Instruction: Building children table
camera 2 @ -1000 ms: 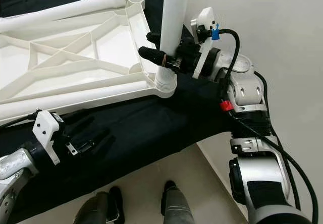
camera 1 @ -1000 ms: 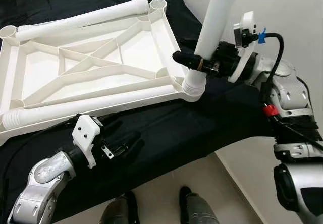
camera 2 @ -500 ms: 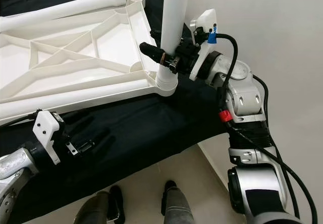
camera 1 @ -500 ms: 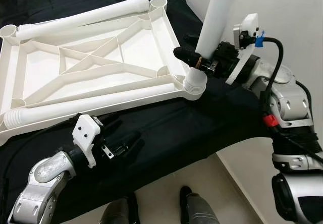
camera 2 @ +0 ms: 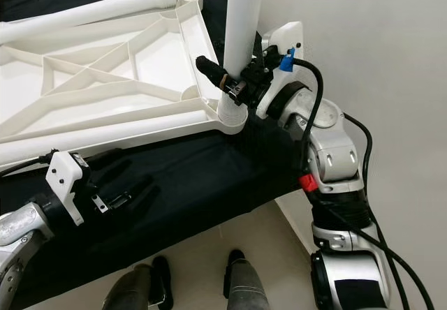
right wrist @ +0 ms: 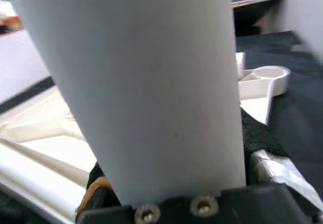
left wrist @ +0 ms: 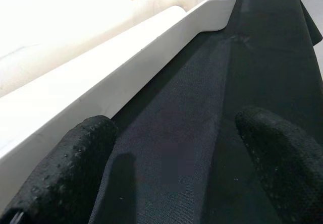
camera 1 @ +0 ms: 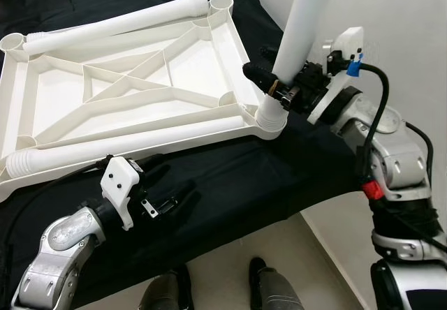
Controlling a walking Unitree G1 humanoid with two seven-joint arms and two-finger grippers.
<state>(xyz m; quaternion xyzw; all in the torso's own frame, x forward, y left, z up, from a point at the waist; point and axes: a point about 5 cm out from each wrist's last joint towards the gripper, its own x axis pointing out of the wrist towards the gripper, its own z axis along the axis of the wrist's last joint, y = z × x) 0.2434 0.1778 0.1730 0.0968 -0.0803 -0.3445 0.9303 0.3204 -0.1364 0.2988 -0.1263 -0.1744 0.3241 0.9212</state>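
- A white plastic tabletop [camera 1: 133, 90] lies upside down on a black cloth [camera 1: 230, 177], filling the upper left of the head views; its ribbed underside faces up.
- One white table leg [camera 1: 304, 24] stands nearly upright at centre right, its ribbed lower end seated in the corner socket [camera 1: 269, 118] of the tabletop nearest the right arm.
- The right gripper [camera 1: 276, 86] is clenched around this leg just above the socket, one black finger showing on each side of it. In the right wrist view the leg [right wrist: 146, 88] stands close before the camera.
- Three more legs lie loose on the tabletop: two far legs [camera 1: 115, 25] along the upper edge, the near leg [camera 1: 126, 144] along the lower edge.
- The left gripper [camera 1: 164, 202] rests low on the cloth at lower left, just beside the tabletop's near edge. Its black fingers [left wrist: 65, 176] are spread apart, grasping nothing.
- The robot's feet [camera 1: 216, 292] show at the bottom centre.
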